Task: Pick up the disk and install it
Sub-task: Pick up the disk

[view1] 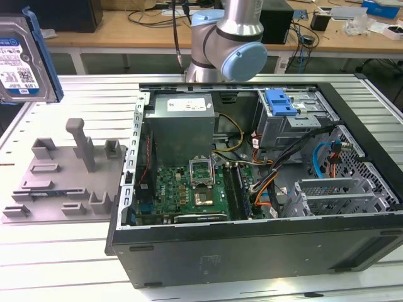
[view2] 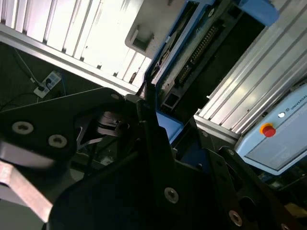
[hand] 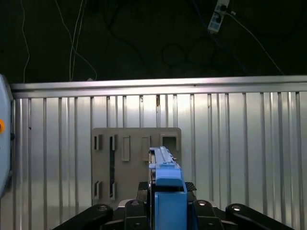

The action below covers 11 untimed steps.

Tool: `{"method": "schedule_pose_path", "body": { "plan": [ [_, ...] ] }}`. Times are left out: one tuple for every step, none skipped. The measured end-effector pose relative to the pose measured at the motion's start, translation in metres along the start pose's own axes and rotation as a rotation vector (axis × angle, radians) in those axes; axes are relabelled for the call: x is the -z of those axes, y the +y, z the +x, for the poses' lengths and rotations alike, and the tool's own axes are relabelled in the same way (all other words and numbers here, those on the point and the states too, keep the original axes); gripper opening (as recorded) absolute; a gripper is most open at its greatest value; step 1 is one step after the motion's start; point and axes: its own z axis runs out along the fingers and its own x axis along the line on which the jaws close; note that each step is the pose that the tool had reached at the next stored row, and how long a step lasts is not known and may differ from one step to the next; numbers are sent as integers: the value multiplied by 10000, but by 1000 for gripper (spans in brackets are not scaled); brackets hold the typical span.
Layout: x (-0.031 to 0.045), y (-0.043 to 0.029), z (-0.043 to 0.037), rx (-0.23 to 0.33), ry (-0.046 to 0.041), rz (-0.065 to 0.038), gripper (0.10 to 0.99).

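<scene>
Plainly, your tool was closed on the disk. It pinched the two flat faces, so the disk stood on edge in the first wrist view. In the exterior view the disk hung high over the table, at that view's left, with its label facing out. It was well apart from the open case. The grey holder lay on the table beneath it, just beside the case wall. By my reading, the lift was done and the carry was in hand. To do it well, you would hold the grip firm and keep the disk from tilting. You would also clear the case rim and square the blue rails to the drive cage by the blue latch.
</scene>
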Motion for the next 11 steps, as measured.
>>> {"method": "schedule_pose_path", "body": {
  "plan": [
    [63,3,5,0,18,0,369],
    [110,4,8,-2,46,1,369],
    [111,4,8,-2,54,1,369],
    [111,4,8,-3,59,0,369],
    [111,5,9,-3,62,0,369],
    [111,5,11,-4,55,-1,369],
    [112,4,23,0,15,0,369],
    [114,4,36,2,-30,-1,369],
    [115,4,56,4,-90,1,369],
    [117,4,73,4,-132,1,369],
    [121,4,94,7,-165,1,369]
  ]
}}
